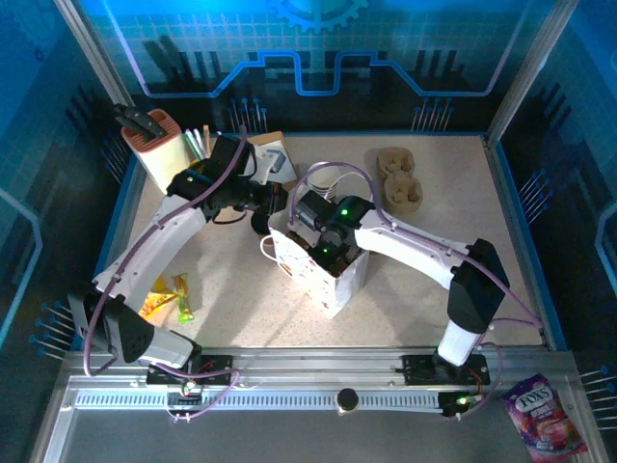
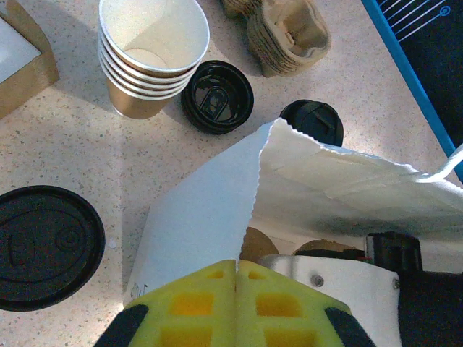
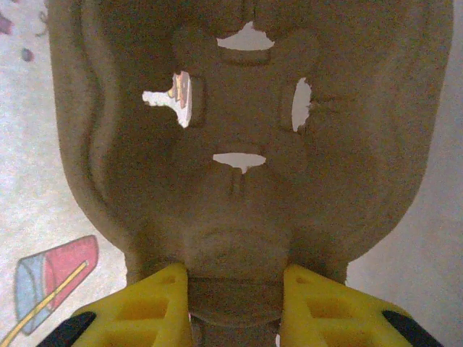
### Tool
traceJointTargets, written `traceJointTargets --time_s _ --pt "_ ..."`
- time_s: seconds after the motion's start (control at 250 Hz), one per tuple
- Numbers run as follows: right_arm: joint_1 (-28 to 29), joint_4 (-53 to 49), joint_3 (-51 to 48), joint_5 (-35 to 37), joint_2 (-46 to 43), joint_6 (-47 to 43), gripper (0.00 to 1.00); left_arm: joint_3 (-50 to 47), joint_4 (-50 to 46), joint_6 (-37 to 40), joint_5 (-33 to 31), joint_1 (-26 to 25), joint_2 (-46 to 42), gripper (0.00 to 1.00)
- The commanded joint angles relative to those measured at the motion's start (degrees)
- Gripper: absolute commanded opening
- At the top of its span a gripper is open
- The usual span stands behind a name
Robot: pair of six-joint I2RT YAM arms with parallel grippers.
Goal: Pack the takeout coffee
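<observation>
Top external view: the white paper bag (image 1: 339, 282) is standing open in the middle of the worktop (image 1: 463, 289). The left arm (image 1: 164, 227) is reaching to the bag's far left edge. The right arm (image 1: 415, 243) is reaching down into the bag from the right. A pile of cup carriers (image 1: 400, 183) is lying on the worktop behind the bag, off to the right.

Left wrist view: the left gripper (image 2: 236, 300) is pressing its jaws tight together. The bag's edge is running down into them, so they seem to be pinching the bag. A loose black lid (image 2: 312, 121) is lying on the worktop just past the bag's far edge, outside the bag. A stack of paper cups (image 2: 148, 69) with no lids is standing farther off. A loose black lid (image 2: 217, 96) is lying just beside that stack. A coffee cup with a black lid (image 2: 43, 246) on is standing near the bag on the left.

Right wrist view: the right gripper (image 3: 235, 307) is down inside the bag. Its jaws are standing a little way apart. The narrow end of a pulp cup carrier (image 3: 246, 108) is sitting between them, touching both yellow fingers (image 3: 145, 311). A red bucket picture (image 3: 61, 275) is showing on the bag's paper beside the carrier.
</observation>
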Motion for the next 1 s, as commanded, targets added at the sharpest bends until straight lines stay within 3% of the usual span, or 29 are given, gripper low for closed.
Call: traceJointTargets --time_s 0.0,0.995 --pt "0.80 0.80 -1.21 -1.87 1.71 0.55 0.30 -0.39 -0.37 1.72 1.62 0.22 -1.60 0.00" --pt "0.76 9.75 -8.41 -0.75 8.00 1.35 0.42 -0.73 -0.11 1.82 1.55 0.27 -1.52 0.00"
